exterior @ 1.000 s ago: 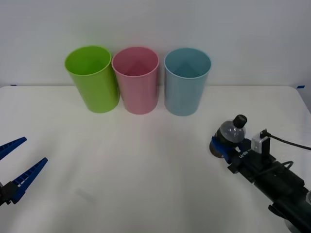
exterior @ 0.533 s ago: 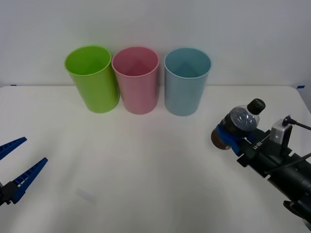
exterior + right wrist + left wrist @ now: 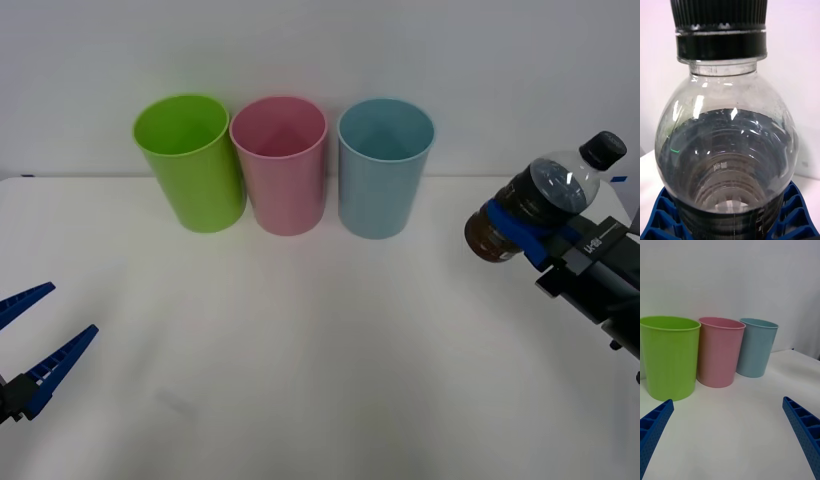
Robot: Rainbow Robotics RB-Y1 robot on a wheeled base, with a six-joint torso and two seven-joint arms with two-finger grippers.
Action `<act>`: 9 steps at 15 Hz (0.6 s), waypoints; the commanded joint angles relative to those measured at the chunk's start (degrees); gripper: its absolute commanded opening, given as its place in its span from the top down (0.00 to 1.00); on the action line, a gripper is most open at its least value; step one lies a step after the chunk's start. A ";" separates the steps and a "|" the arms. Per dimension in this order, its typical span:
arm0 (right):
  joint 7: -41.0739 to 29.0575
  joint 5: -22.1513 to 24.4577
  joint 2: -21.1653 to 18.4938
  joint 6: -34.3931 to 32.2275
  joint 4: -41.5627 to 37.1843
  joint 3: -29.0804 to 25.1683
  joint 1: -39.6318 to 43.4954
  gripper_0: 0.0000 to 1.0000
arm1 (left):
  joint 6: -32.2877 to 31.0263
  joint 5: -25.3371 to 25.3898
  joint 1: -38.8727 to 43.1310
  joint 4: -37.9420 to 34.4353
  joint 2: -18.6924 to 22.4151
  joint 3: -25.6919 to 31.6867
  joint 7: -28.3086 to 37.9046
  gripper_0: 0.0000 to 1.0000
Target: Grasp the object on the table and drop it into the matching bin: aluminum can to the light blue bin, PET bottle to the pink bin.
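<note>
The PET bottle (image 3: 535, 205) was clear, glossy plastic, catching bright glints over its dark brown contents, and its black cap (image 3: 604, 149) was finely ribbed plastic. The right gripper (image 3: 520, 228) clamped it between blue, ribbed plastic fingers (image 3: 799, 217). Over on the left, the left gripper (image 3: 28, 335) showed the same blue ribbed plastic, spread apart. The pink bin (image 3: 280, 165), light blue bin (image 3: 383, 168) and lime green tub (image 3: 190, 162) were smooth, unmarked plastic with a soft sheen. The table (image 3: 300, 340) looked plain, matt white.

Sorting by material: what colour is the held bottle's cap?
Black, ribbed; the PET bottle cap shows best in the right wrist view.
</note>
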 commanded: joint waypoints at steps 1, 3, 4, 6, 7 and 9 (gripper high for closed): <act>-1.68 0.34 -1.70 1.73 0.12 0.83 -4.59 1.00 | 0.00 0.00 0.00 0.00 0.00 0.00 0.00 0.00; -2.65 0.87 -2.49 4.37 1.17 4.61 -9.25 1.00 | 0.00 0.00 0.00 0.00 0.00 0.00 0.00 0.00; -3.08 1.31 -2.49 5.25 2.05 6.28 -11.62 1.00 | 0.00 0.00 0.00 0.00 0.00 0.00 0.00 0.00; -3.79 1.66 -2.40 6.04 5.66 10.41 -18.04 1.00 | 0.00 0.00 0.00 0.00 0.00 0.00 0.00 0.00; -4.05 1.75 -2.23 6.13 7.68 12.08 -21.11 1.00 | 0.00 0.00 0.00 0.00 0.00 0.00 0.00 0.00; -4.49 2.36 -1.00 6.13 12.86 15.51 -27.53 1.00 | 0.00 0.00 0.00 0.00 0.00 0.00 0.00 0.00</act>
